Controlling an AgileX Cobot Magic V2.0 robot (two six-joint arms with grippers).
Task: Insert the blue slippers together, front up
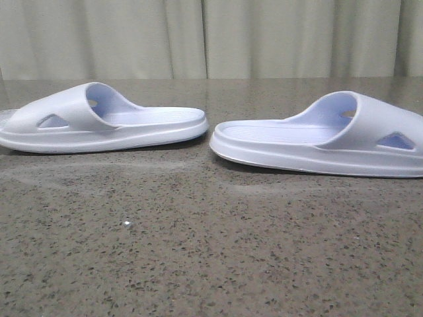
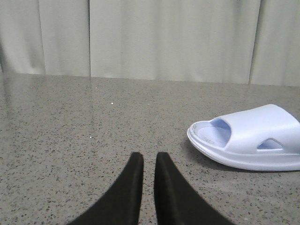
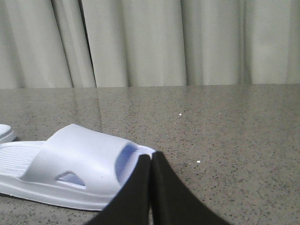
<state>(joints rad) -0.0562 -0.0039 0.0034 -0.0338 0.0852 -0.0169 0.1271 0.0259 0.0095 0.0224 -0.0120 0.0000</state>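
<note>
- Nearest zone, front view: bare speckled grey-brown stone table (image 1: 198,251), with one small bright fleck near its middle. No arm or gripper appears in this view.
- Left gripper (image 2: 149,161), left wrist view: two black curved fingers, tips almost together with a narrow slit of table visible between them. Nothing is held. It hangs over bare table, apart from the slipper ahead and to its right.
- Right gripper (image 3: 151,157), right wrist view: black fingers pressed together tip to tip, nothing between them. The tips lie in front of the toe end of the right slipper in the picture; contact cannot be determined.
- Middle zone, front view: both blue slippers rest sole-down on the table, side-on to the camera, heels pointing towards each other.
- Left slipper (image 1: 99,119): pale lavender-white, toe to the left, wide strap with a triangular side hole, ribbed footbed open towards the right. Its heel ends just left of centre.
- Right slipper (image 1: 330,142): same type, toe to the right and cut by the picture edge, heel just right of centre. It stands slightly nearer than the left slipper.
- The two heels are close together but not touching; a narrow strip of table shows between them.
- Far zone: the table's rear edge, then a pleated pale grey-green curtain (image 1: 211,36) across the whole background.
</note>
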